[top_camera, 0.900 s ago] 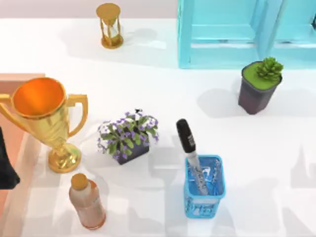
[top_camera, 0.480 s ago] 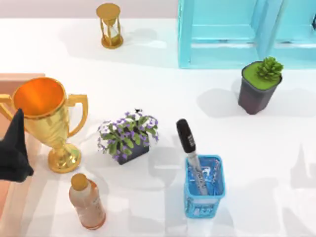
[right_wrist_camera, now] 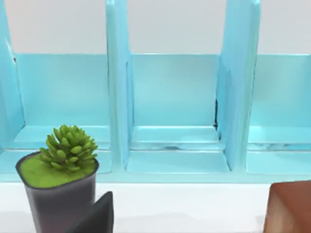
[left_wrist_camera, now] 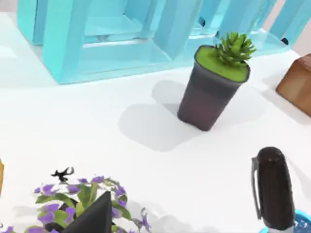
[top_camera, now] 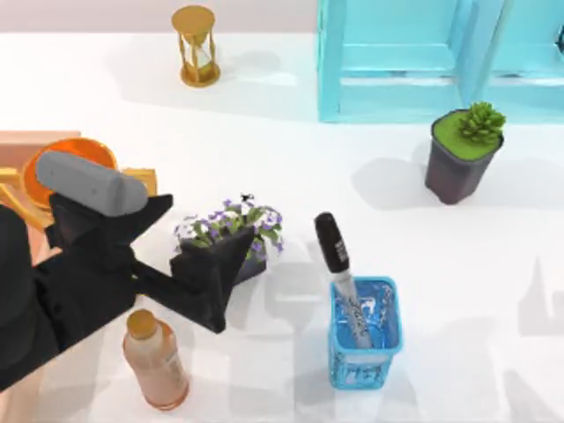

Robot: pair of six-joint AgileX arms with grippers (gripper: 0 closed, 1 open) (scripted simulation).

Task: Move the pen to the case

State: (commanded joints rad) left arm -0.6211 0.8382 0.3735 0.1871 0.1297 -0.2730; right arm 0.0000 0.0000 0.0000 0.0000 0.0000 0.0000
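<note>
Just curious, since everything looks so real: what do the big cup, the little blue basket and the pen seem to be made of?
The trophy looks like polished gold metal: bright glints and an orange-gold glow inside its bowl. The blue basket seems thin translucent plastic mesh; the pen's barrel shows through its wall. The pen looks plastic, with a glossy black cap and a matt white-grey printed barrel.

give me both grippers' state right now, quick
Left gripper: open, holding nothing, over the purple flower pot, short of the pen.
Right gripper: holding nothing.
</note>
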